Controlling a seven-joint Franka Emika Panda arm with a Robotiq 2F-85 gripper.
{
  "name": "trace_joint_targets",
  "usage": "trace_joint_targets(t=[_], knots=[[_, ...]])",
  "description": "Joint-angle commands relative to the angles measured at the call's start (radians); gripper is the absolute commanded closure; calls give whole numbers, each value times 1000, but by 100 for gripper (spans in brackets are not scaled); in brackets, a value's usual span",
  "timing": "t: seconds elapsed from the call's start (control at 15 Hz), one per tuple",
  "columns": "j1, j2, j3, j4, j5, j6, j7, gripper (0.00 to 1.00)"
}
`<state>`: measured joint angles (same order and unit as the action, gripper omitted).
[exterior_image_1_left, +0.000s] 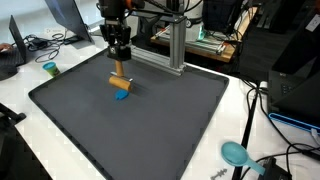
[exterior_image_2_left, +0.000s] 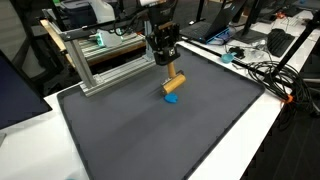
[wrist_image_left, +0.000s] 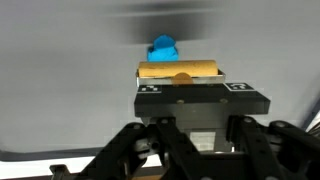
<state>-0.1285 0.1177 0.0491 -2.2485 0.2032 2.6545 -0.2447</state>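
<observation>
A dark grey mat (exterior_image_1_left: 170, 130) with a fine, matte, slightly fabric-like face and rounded corners covers most of a smooth white table (exterior_image_1_left: 20, 100), in a crowded lab of screens and equipment. At the mat's twelve o'clock edge in an exterior view stands an aluminium frame (exterior_image_1_left: 172, 48) of square slotted bars, bare metal with a dull shine. Thin black cables (exterior_image_1_left: 262, 110) trail over the white top at three o'clock. A small teal cup (exterior_image_1_left: 49, 69) sits off the mat at nine o'clock, and a glossy round teal scoop (exterior_image_1_left: 235, 152) lies at five o'clock. The gripper (exterior_image_1_left: 119, 70), black and angular, hangs over the mat's ten o'clock quarter with its fingers pressed in on the handle of a wooden roller (exterior_image_1_left: 119, 80). The roller is a plain tan cylinder with a curved face, and it is held by its upright handle with the cylinder lying crosswise at the bottom. Directly under the cylinder, at the roller's six o'clock, a blue piece (exterior_image_1_left: 121, 95) lies on the mat, small, bright and rounded like soft modelling dough. Whether wood and dough touch cannot be told. In the wrist view the roller (wrist_image_left: 180, 70) spans the jaws crosswise, with the blue piece (wrist_image_left: 163, 47) just past it at twelve o'clock.
</observation>
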Motion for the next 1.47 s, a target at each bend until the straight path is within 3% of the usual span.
trace_joint_targets(t=[0.0, 0.07, 0.13, 0.2, 0.27, 1.4], knots=[[25, -17, -34, -18, -56, -46, 15, 78], [29, 2, -42, -11, -81, -26, 40, 78], [25, 4, -31, -7, -34, -30, 8, 53], [26, 8, -36, -7, -50, -31, 18, 53], [26, 12, -38, -7, -56, -31, 20, 78], [62, 147, -37, 40, -132, 74, 126, 78]])
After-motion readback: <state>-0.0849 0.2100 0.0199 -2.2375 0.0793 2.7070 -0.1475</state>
